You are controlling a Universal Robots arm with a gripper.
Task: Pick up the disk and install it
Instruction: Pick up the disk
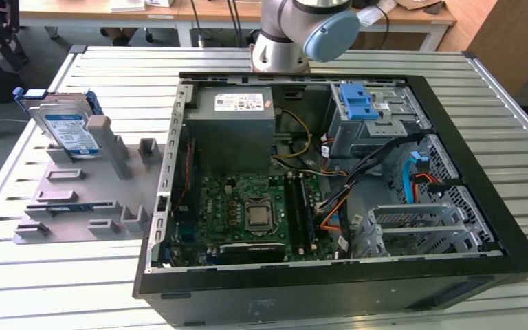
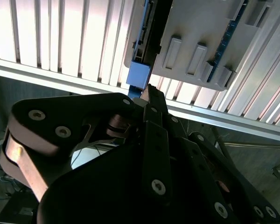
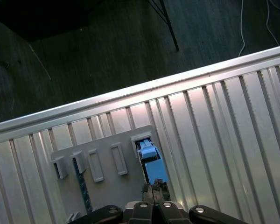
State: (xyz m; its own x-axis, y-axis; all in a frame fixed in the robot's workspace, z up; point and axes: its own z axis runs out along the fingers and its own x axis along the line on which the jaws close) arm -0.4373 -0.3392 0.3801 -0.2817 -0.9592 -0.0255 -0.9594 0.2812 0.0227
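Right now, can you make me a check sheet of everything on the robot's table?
Surface: slatted metal table.
Job's things: the disk stands on edge in a grey holder plate at the exterior view's left, not yet picked up.
Clutter: open computer case, side panel off.
Hand: hand is shut and points at the disk's blue frame in the first wrist view.
Cables: black and orange wires inside the case.
Surroundings: wooden desks behind the robot arm's base.

soft, even indoor light in the exterior view; the ribbed silver metal desk (image 1: 53,289) shines pale and the open black computer case (image 1: 337,292) holds shadow inside. in the second wrist view the desk slats glare white behind the dark, unlit black metal jaws. in the first wrist view the dark grey floor (image 3: 107,56) lies dim beside the bright desk edge
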